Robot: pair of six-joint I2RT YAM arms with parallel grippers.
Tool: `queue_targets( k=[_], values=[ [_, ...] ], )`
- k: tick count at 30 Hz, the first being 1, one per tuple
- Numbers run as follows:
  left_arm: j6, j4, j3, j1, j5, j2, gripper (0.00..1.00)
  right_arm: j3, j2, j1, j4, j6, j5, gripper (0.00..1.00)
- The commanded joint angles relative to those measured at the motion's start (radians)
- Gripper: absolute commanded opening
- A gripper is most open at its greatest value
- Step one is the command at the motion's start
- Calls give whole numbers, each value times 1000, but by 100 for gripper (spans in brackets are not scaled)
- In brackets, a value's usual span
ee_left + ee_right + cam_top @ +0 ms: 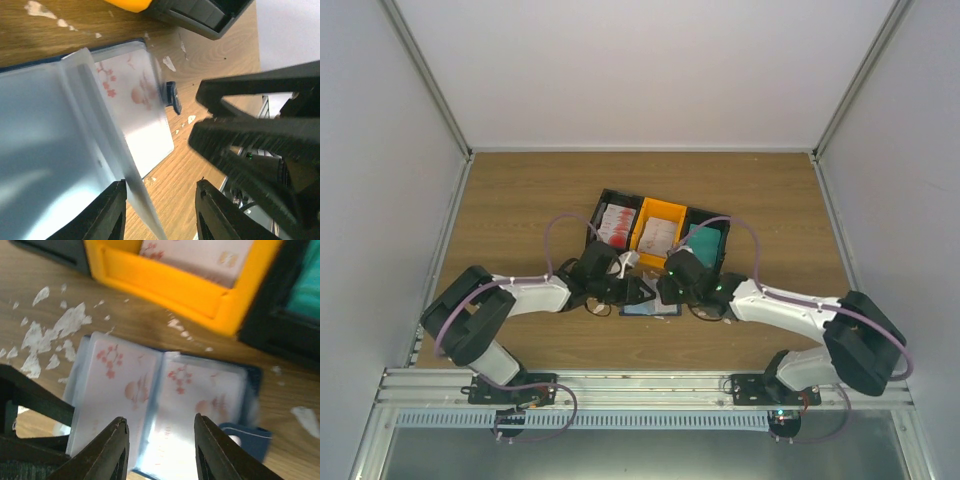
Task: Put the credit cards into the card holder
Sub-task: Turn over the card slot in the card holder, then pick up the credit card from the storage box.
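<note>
top view: three bins are sitting side by side mid worktop [520, 200]: left black bin [603, 200] holding white cards with red print [616, 225], orange bin [660, 204] holding white cards [658, 236], right black bin [726, 235] holding teal cards [705, 242]. the card holder [650, 309] is lying open just near-side of the bins, toward the worktop's near edge. left gripper [638, 290] and right gripper [666, 292] are crowding over it from either side, almost meeting, with little room between them. far corners are lying well apart from the arms.

left wrist view: left gripper's jaws are standing partly apart with wood showing in the gap. a clear sleeve page [105, 140] is standing up from the holder, its edge running down between the fingers beside one of them; cannot tell if it is pinched. a pink-print card [142, 95] is sitting in a sleeve behind it, with a dark tab [172, 97] at the holder's edge. right gripper's black fingers are blocking that side. white scraps [37, 9] are dotting the wood near the bins.

right wrist view: right gripper is hanging over the open holder, jaws parted, gripping nothing. two pink-print cards are showing in facing sleeves. orange bin is lying just beyond the holder, scraps beside it, left gripper closing in at one corner.
</note>
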Motion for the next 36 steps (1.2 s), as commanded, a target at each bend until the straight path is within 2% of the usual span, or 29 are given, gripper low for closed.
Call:
queue_targets(
  k=[1, 6, 9, 15, 18, 21, 26, 33, 36],
  values=[
    [31, 57, 53, -26, 45, 55, 41, -34, -72, -52, -85, 39, 127, 39],
    [44, 49, 98, -43, 43, 92, 49, -38, -162, -127, -129, 2, 138, 42],
    [56, 31, 101, -43, 1, 51, 57, -30, -211, -177, -152, -53, 123, 43],
    [112, -118, 123, -40, -201, -94, 71, 65, -254, -281, -215, -188, 59, 49],
    [110, -208, 125, -34, -328, -161, 72, 134, -223, -339, -254, -239, 37, 50],
    [99, -295, 115, -2, -425, -220, 69, 182, -163, -397, -279, -279, 25, 49],
    [111, -354, 87, 92, -408, -259, 61, 249, -43, -442, -282, -338, -56, 42],
    [120, -361, 106, 229, -351, -179, 40, 346, 141, -463, -290, -453, -80, 32],
    [120, -359, 131, 272, -349, -121, 35, 367, 203, -474, -291, -486, -89, 30]
  ],
)
